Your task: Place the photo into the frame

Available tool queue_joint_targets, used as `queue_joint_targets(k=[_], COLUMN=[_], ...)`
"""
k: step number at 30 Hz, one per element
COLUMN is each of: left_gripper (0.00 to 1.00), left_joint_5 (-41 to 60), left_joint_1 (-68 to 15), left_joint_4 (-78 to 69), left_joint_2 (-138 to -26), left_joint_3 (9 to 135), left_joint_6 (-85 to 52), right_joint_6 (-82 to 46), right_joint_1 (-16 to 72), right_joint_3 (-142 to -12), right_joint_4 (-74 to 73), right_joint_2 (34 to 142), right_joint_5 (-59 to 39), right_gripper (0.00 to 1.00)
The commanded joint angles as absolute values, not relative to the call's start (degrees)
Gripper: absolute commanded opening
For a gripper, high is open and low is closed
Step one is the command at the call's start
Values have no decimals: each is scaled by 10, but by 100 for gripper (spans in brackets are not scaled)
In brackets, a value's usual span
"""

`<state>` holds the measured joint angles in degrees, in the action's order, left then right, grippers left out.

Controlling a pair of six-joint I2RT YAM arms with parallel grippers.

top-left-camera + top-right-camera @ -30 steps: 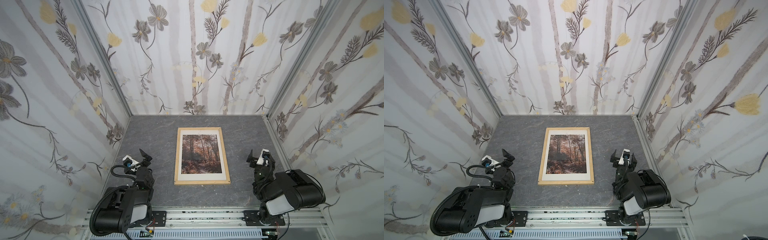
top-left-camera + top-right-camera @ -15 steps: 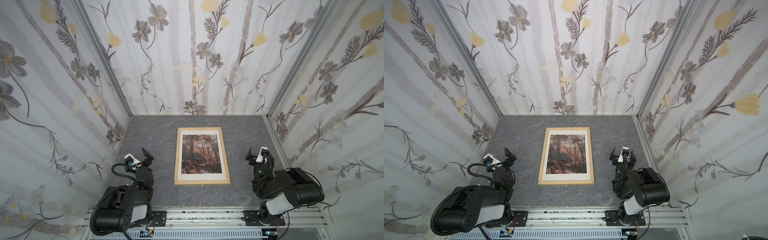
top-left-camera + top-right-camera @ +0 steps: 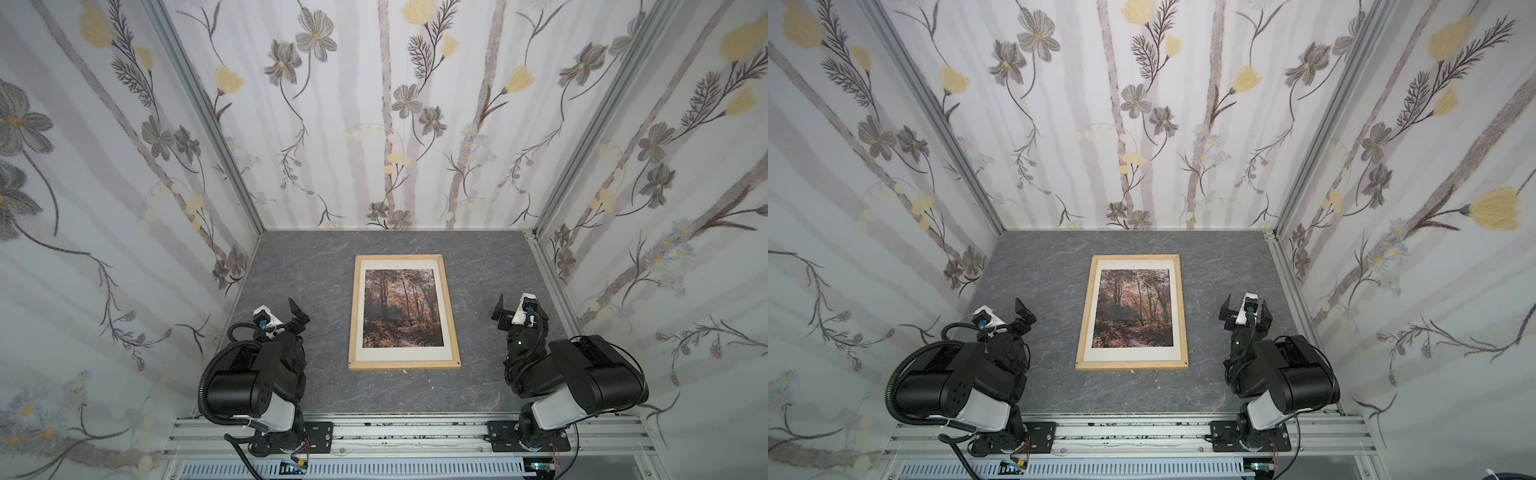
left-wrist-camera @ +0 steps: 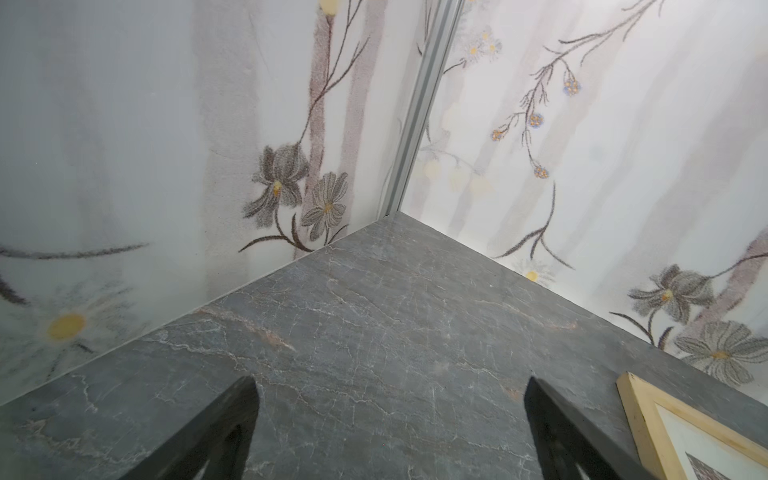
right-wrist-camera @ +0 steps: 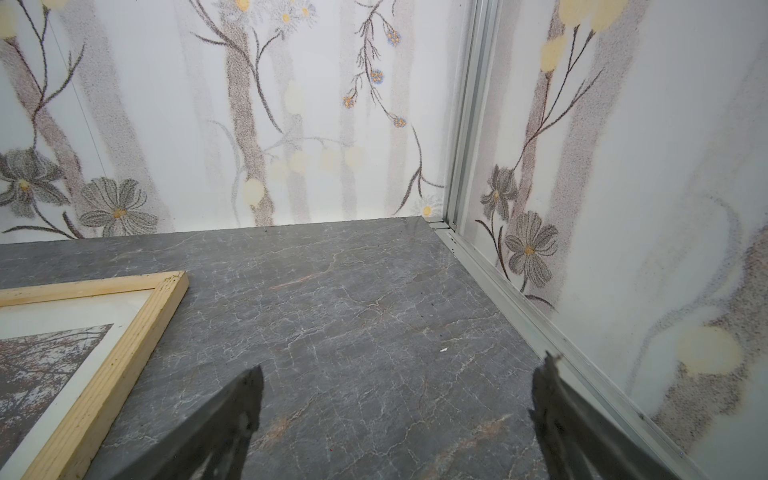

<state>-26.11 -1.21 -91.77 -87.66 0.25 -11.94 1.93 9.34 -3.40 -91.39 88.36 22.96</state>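
frame (image 3: 404,365) lies flat mid tabletop (image 3: 482,266), long side running front to back. photo (image 3: 400,307) sits inside it, pic side up: orange-brown forest w/ a wide white border, pale wood strips on all four sides. both top views show it this way.

left hand (image 3: 300,315) hangs over the tabletop left of the frame, well apart from it, near the frame's front half. its fingers are spread wide w/ nothing between them. left wrist view: two dark fingers (image 4: 232,419) wide apart over bare grey slab, hand (image 4: 390,386) empty, a corner of the frame (image 4: 636,411) and a bit of the photo's white border (image 4: 685,436) off to one side.

right hand (image 3: 520,309) mirrors it on the right of the frame, also well apart, close to the right wall. fully spread, holding nothing. right wrist view: hand (image 5: 401,368) over bare tabletop, frame corner (image 5: 137,328) w/ the photo (image 5: 62,332) inside it beside one finger, no contact.

both arms are folded back near the metal rail (image 3: 415,432) at the front edge. floral-papered walls (image 3: 124,166) close in three sides.
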Motion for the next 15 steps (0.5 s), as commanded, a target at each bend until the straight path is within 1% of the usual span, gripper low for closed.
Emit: queue_joint_targets(k=[1,4,6,15], left_gripper=[100,100,100,100], left_joint_5=[-192,-160,-202,-193], left_joint_1=[-18,-52,-98,-103], left_joint_4=[-1033,-1038,-1021,-1038], left_joint_2=[-890,-934,-948,-948], left_joint_3=[-14,9,33,20], left_joint_6=[-76,-18,35,40], right_joint_6=[10,-11,-30,-32], right_joint_1=[89,70,50,44], right_joint_3=[-52,-94,-107,-102], right_joint_4=[-893,-804,-771,-780], right_joint_2=[877,871,868,865], right_joint_5=[239,220,200,195], right_gripper=[100,100,100,100])
